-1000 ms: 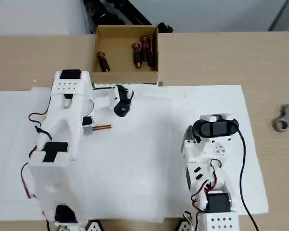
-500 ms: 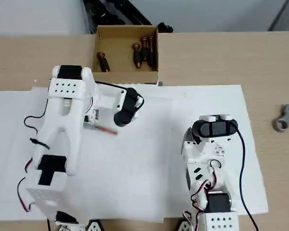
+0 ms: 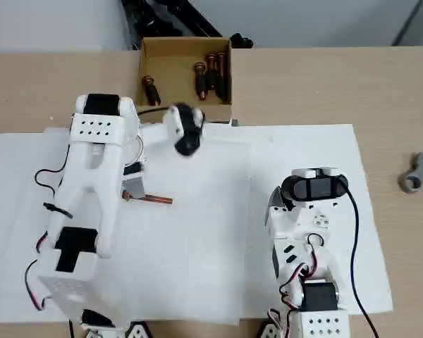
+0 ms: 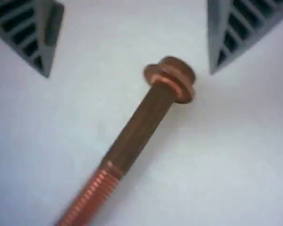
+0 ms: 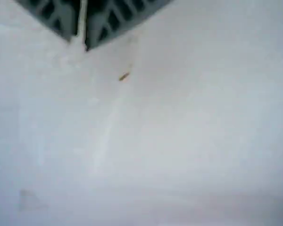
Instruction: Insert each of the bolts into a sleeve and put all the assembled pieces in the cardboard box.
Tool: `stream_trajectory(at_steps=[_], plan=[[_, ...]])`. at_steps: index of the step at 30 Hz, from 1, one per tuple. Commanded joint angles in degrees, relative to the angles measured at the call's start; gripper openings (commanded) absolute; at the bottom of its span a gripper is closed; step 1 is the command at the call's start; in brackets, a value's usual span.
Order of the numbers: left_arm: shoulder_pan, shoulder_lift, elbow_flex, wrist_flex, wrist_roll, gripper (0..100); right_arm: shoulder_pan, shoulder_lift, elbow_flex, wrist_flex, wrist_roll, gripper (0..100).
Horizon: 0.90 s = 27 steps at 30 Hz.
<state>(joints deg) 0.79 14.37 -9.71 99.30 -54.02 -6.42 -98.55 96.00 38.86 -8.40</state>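
- The bolt (image 3: 149,200) has dropped lower on the white sheet (image 3: 303,155) than 1.0 s ago. Then it stuck out level from the left fingers (image 4: 28,33); 0.5 s ago it hung tilted; it now lies flat.
- The left arm's black joint (image 3: 187,134) has swung from over the sheet to just beside the near wall of the cardboard box (image 3: 185,44).
- The right arm hasn't moved.
- Left fingers are apart and grip nothing. The bolt's head lies between the tips, closer to one and touching neither.
- Right fingers (image 5: 104,19) are pressed together with nothing between them, over bare sheet and well apart from the bolt.
- The box is well beyond the left fingers, with the black joint in between.
- Four assembled pieces (image 3: 211,74) lie in the box: three bunched together and one apart.
- A grey part (image 3: 416,172) lies on the bare worktop (image 3: 303,84), off the sheet and far from both sets of fingers.
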Motion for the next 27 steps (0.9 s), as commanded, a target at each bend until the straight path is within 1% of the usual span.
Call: stream_trajectory(at_steps=[1,3,8,12,14,15,18,21,27], plan=[[0.6,-2.7,-2.2,1.1,31.7,20,0.0,0.0,0.7,0.0,0.3,0.3],[1.1,-1.8,-2.1,1.1,43.8,20,0.0,0.0,0.7,0.0,0.2,0.3],[-0.3,1.8,-2.0,1.1,69.8,19,0.0,-0.1,0.7,0.0,0.2,0.3],[-0.6,5.8,-2.0,1.1,86.9,19,0.0,-0.1,0.7,0.0,0.2,0.3],[-0.4,8.4,-2.0,1.1,94.1,19,0.0,-0.1,0.7,0.0,0.2,0.3],[-0.4,9.6,-2.0,1.1,96.3,19,0.0,-0.1,0.7,0.0,0.2,0.3],[-0.3,11.5,-2.0,1.1,99.1,14,0.0,-0.1,0.7,0.0,0.2,0.3],[-0.3,11.5,-1.9,1.2,99.5,9,0.0,-0.1,0.7,0.0,0.1,0.3],[-0.9,13.7,-1.5,1.1,99.7,9,0.0,-0.1,0.7,0.0,0.1,0.3]])
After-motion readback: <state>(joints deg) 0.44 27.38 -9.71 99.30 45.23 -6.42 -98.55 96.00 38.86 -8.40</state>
